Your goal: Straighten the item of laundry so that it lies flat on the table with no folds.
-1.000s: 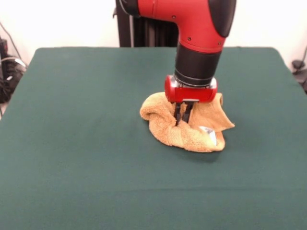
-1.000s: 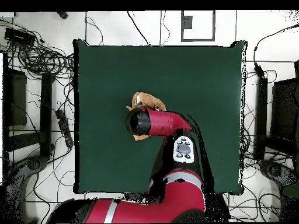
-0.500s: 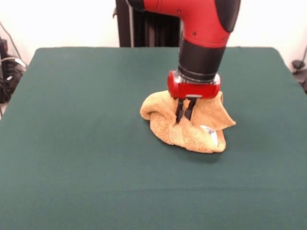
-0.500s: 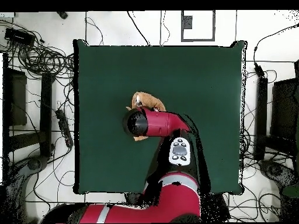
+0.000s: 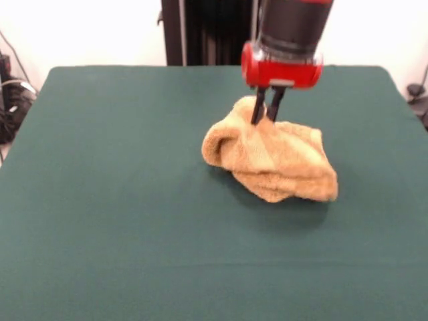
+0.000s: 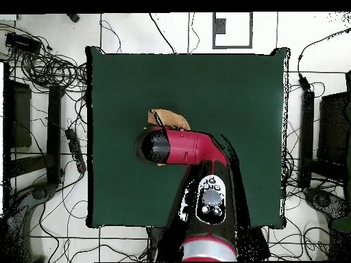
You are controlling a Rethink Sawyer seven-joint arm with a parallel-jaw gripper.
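Note:
The item of laundry (image 5: 281,164) is an orange-tan towel, bunched in a rumpled heap right of the middle of the dark green table (image 5: 100,200). My gripper (image 5: 263,121) hangs over the heap's far top, shut on a pinch of cloth that is drawn up into a peak. The rest of the towel sags down to the table with several folds. In the overhead view only a corner of the towel (image 6: 168,118) shows past the red arm (image 6: 179,147), which hides the gripper; the table (image 6: 233,89) spreads wide around it.
A black pedestal column (image 5: 200,33) stands behind the table's far edge. Cables lie off the table's left side (image 5: 10,100). The overhead view shows cables and dark equipment (image 6: 41,68) on the floor around the table.
My gripper has risen, pulling the towel's top up with it. The heap has shifted and its white label no longer shows.

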